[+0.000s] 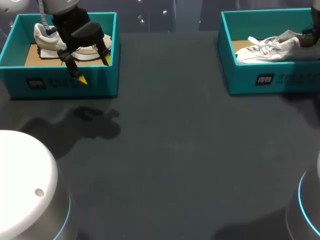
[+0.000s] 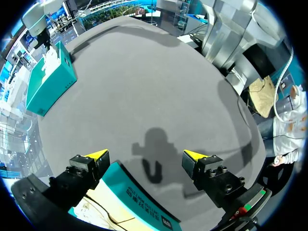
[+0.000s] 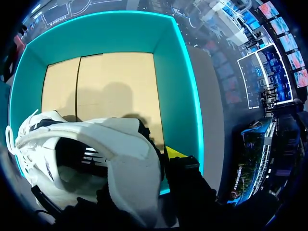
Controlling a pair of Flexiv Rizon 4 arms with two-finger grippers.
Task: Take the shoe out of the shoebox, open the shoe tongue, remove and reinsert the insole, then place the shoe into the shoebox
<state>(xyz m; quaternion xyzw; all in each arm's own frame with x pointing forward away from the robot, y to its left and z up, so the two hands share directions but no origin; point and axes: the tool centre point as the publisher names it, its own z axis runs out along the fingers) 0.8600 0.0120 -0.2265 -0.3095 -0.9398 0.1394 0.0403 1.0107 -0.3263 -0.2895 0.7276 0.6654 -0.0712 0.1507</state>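
A white shoe [image 1: 265, 48] lies in the right teal shoebox [image 1: 270, 80], toe toward the table's middle. My right gripper [image 1: 312, 36] is at its heel. In the right wrist view the right gripper [image 3: 161, 156] is shut on the heel collar of the white shoe [image 3: 96, 149], which is held over the box's cardboard floor [image 3: 110, 82]. Only one yellow fingertip [image 3: 175, 153] shows. My left gripper [image 1: 93, 69] hangs open over the front wall of the left teal shoebox [image 1: 65, 82], which holds a beige shoe [image 1: 55, 42]. Nothing is between the open left gripper's [image 2: 145, 155] fingers.
The two shoeboxes stand at the far corners of the dark table [image 1: 170, 150]. Under the left gripper is the rim of the left shoebox [image 2: 139, 197]. The right shoebox [image 2: 48, 79] stands far to the right of it across the table.
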